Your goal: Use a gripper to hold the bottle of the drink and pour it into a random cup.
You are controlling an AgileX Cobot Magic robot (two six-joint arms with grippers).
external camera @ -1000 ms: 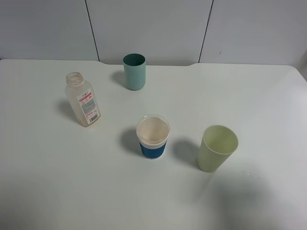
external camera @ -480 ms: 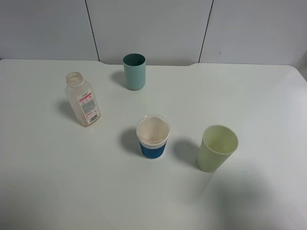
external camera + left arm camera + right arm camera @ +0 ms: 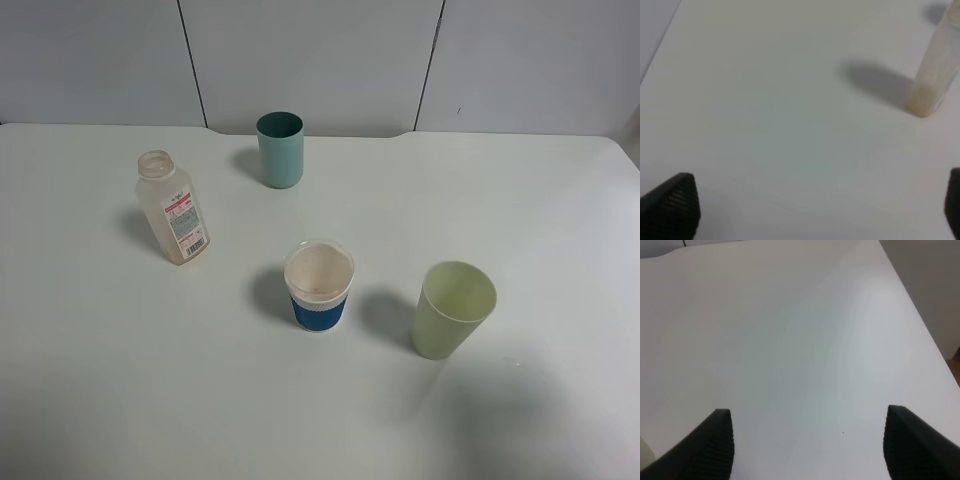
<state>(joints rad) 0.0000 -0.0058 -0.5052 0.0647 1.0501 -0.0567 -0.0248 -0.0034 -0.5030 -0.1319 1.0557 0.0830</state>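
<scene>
The bottle stands upright and uncapped at the left of the table, with a white-and-red label and a pale brownish drink showing through it. The teal cup stands at the back, near the middle. Neither gripper shows in the exterior high view. In the left wrist view my left gripper is open above bare table, and the bottle stands well ahead of it and off to one side. My right gripper is open too, with only white table between its fingers.
A short blue-and-white cup stands mid-table and a pale yellow-green tapered cup to its right. The table's right edge runs beside the right gripper. Its left edge shows in the left wrist view.
</scene>
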